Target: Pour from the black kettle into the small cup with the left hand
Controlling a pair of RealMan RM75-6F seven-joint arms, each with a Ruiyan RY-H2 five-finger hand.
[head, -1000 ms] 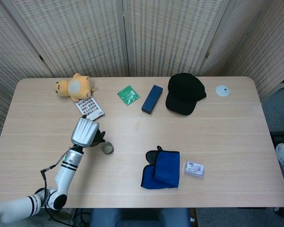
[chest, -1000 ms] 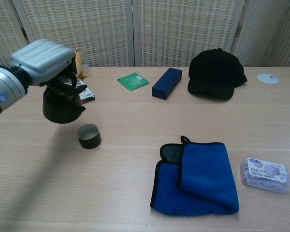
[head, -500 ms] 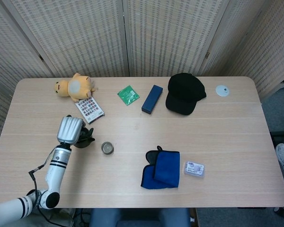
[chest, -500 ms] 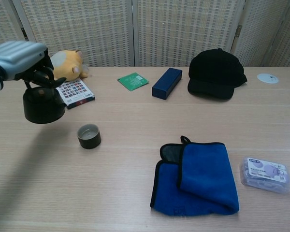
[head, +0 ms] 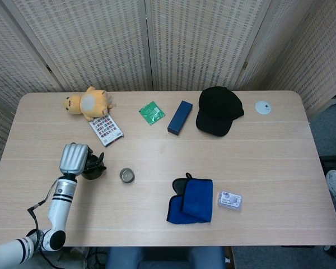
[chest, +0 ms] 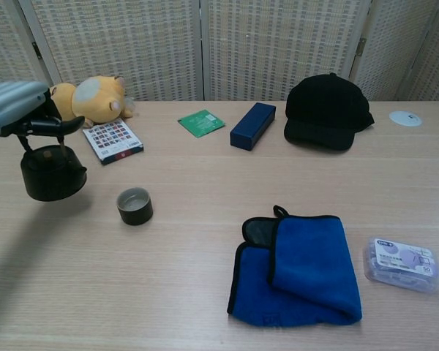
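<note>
1. The black kettle (chest: 53, 172) is held by its handle from above in the left hand (head: 74, 158), at the left side of the table (head: 269, 162).
2. In the chest view the kettle is seen upright, its base close to the tabletop; whether it is touching the surface cannot be told.
3. The fingers (chest: 57, 126) are seen curled around the thin handle arching over the kettle's lid.
4. The small cup (chest: 134, 205) is found standing upright on the table to the right of the kettle, apart from it, with its open mouth facing up.
5. The right hand is not shown in either view.
6. A yellow plush toy (head: 88, 102) is seen lying at the far left of the table, with a patterned card (head: 106, 130) just in front of it.
7. A green packet (head: 152, 112) and a dark blue box (head: 180, 117) are placed side by side near the far edge, and a black cap (head: 218, 111) is set to the right of them.
8. A small white disc (head: 262, 107) is seen near the far right corner.
9. A folded blue cloth (chest: 300, 268) is laid near the front centre, with a small clear packet (chest: 400, 264) just to its right.
</note>
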